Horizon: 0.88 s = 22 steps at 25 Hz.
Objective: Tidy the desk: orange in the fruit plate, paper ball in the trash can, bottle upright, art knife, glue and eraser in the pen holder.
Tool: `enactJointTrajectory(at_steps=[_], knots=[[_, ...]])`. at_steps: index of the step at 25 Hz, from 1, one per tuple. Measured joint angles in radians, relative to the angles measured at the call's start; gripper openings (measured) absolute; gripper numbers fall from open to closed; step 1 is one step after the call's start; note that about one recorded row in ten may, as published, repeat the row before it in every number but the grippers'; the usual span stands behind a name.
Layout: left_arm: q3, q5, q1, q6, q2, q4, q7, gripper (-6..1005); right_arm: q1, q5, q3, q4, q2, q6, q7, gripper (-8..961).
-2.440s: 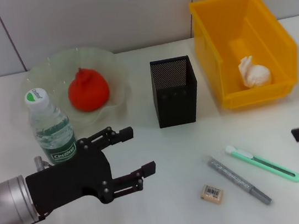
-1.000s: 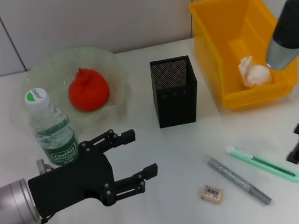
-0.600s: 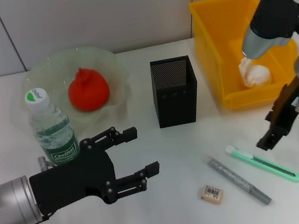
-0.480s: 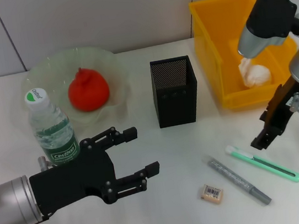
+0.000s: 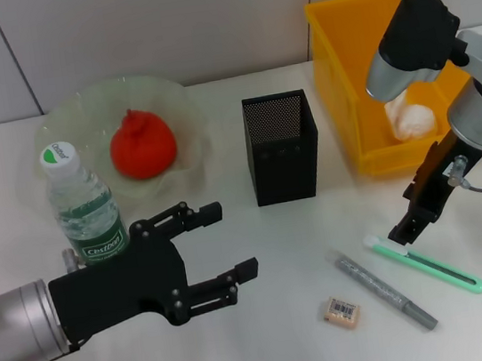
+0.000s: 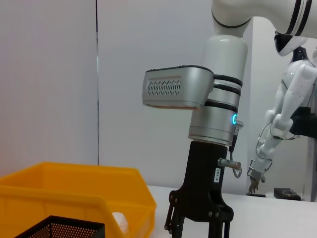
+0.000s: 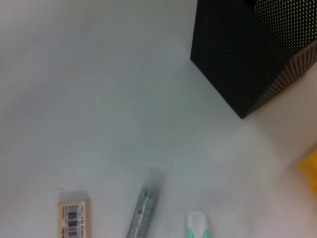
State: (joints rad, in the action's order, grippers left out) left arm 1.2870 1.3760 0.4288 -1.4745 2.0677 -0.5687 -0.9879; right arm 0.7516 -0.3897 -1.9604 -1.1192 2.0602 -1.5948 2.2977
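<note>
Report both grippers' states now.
Left gripper: open, empty, beside the bottle.
Right gripper: open, empty; above the art knife.

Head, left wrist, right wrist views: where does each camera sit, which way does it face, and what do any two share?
Head view: on the robot's head, looking down at the table; both arms show, the left tool open beside the bottle, the right tool over the art knife.
Left wrist view: faces sideways across the table; shows the right arm, not its own fingers.
Right wrist view: faces down; no robot parts show.
Shared: the right wrist and head views both show the pen holder, eraser and glue.
</note>
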Motion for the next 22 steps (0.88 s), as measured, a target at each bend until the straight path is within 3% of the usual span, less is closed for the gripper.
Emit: enactJointTrajectory(at_steps=[10,15,22], knots=[[-0.002,0.000,0.005,0.001,0.000,-0.001,0.000,800,0.006,0.000,0.040,0.038,0.009,0.052,0.018,711],[-0.001,0.000,0.005,0.003,-0.001,0.001,0.000,800,0.001,-0.006,0.069,0.050,0.016,0.073,0.030,533],[-0.002,0.000,0.005,0.003,-0.005,0.000,0.000,800,-0.001,-0.012,0.077,0.062,0.018,0.092,0.043,502]])
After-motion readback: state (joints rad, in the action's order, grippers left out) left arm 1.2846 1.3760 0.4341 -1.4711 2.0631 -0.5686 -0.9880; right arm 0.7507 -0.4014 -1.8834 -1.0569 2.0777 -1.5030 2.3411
